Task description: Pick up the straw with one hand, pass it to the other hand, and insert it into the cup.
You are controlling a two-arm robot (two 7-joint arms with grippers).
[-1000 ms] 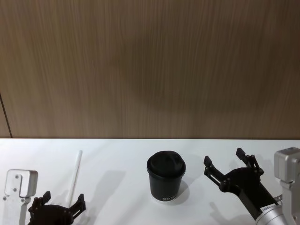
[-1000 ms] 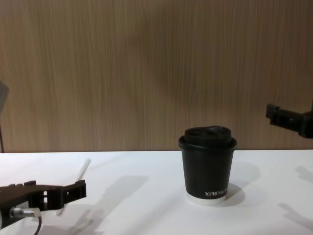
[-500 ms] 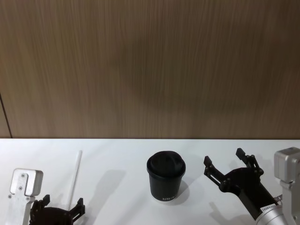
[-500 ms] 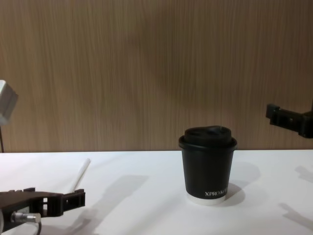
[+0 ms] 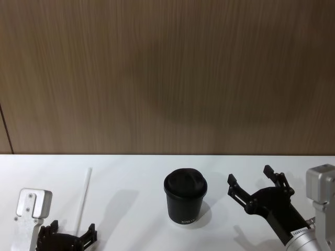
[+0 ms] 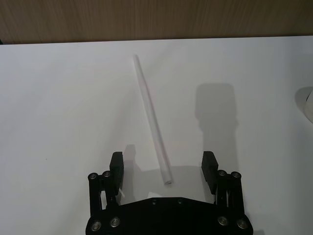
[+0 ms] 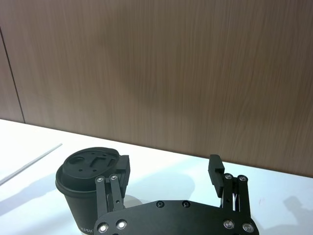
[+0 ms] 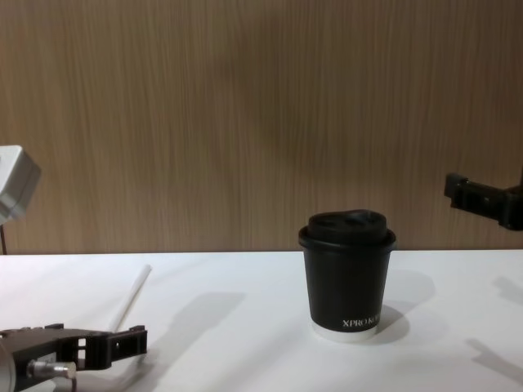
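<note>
On the tabletop (image 5: 131, 172), we see the left pincer (image 6: 163, 166) spread around the end of the straw (image 6: 149, 110), poised to pinch; the right pincer (image 5: 250, 177) hangs spread near the cup (image 5: 185, 201).

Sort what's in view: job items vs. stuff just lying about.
Job: straw; cup; left gripper, open, straddling the straw's near end; right gripper, open, right of the cup.
Background: white table; wood wall.
</note>
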